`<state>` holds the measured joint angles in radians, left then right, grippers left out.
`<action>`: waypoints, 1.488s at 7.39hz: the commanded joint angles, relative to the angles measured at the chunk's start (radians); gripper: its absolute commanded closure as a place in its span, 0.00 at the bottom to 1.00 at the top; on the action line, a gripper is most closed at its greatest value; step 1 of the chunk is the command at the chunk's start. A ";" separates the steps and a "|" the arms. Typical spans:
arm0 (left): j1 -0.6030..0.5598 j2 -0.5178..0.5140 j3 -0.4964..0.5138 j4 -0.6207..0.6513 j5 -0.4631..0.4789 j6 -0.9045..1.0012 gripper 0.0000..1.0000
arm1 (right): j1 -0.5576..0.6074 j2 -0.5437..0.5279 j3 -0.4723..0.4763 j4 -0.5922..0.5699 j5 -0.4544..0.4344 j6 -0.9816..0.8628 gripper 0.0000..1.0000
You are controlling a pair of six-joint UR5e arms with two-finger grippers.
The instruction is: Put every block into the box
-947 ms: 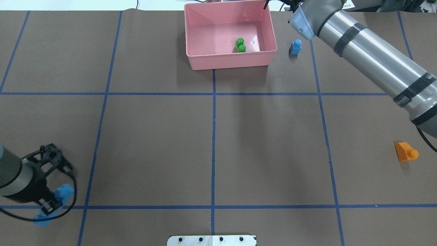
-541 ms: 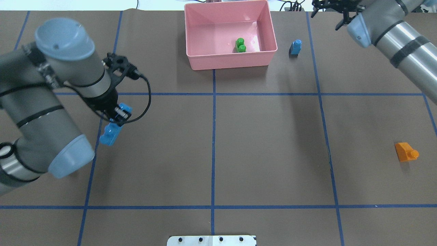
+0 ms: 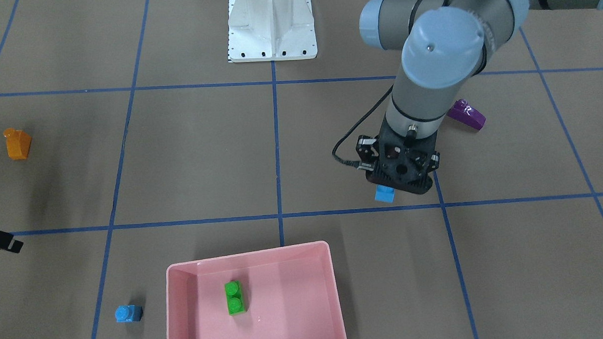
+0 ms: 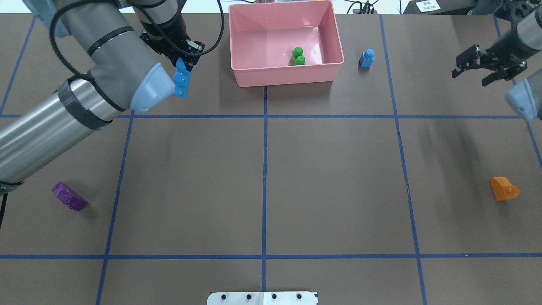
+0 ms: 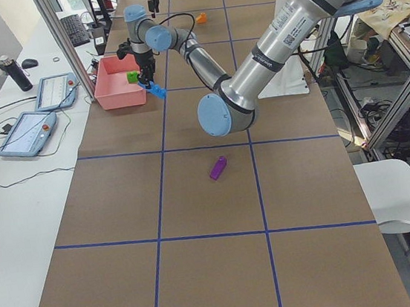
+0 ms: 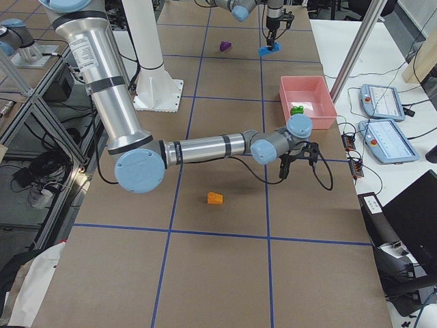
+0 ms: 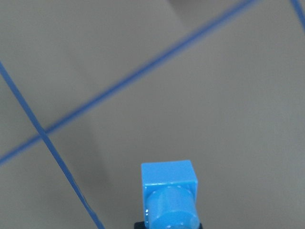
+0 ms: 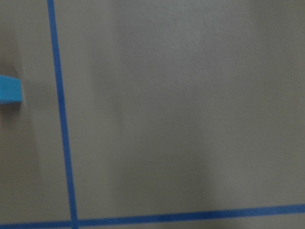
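As left gripper (image 4: 183, 63) clamps long blue brick (image 4: 181, 83), green brick (image 4: 298, 56) in box (image 4: 284, 78)

No wording is legible for you anywhere in these views. A white card (image 4: 425, 5) beyond the far edge of the table (image 4: 338, 169) carries dark print too small to make out. A sticker (image 5: 290, 27) on the left arm (image 5: 254, 69) and another sticker (image 6: 86, 46) on the right arm (image 6: 113, 109) show only tiny marks. The screens of the tablets (image 6: 392, 140) beside the table are equally unreadable.
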<state>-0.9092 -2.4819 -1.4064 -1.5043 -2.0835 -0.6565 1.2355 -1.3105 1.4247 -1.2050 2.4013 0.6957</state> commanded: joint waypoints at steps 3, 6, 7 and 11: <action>-0.002 -0.259 0.458 -0.441 0.101 -0.368 1.00 | -0.051 -0.324 0.241 0.002 -0.030 -0.093 0.00; 0.015 -0.344 0.616 -0.550 0.184 -0.408 0.89 | -0.163 -0.383 0.267 0.002 -0.071 -0.100 0.00; 0.015 -0.344 0.619 -0.559 0.188 -0.413 0.81 | -0.197 -0.398 0.261 0.002 -0.092 -0.102 0.00; 0.015 -0.350 0.624 -0.577 0.198 -0.397 0.06 | -0.215 -0.398 0.214 0.001 -0.099 -0.088 0.11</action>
<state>-0.8899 -2.8316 -0.7750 -2.0834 -1.8768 -1.0655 1.0226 -1.7124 1.6531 -1.2029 2.2946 0.5968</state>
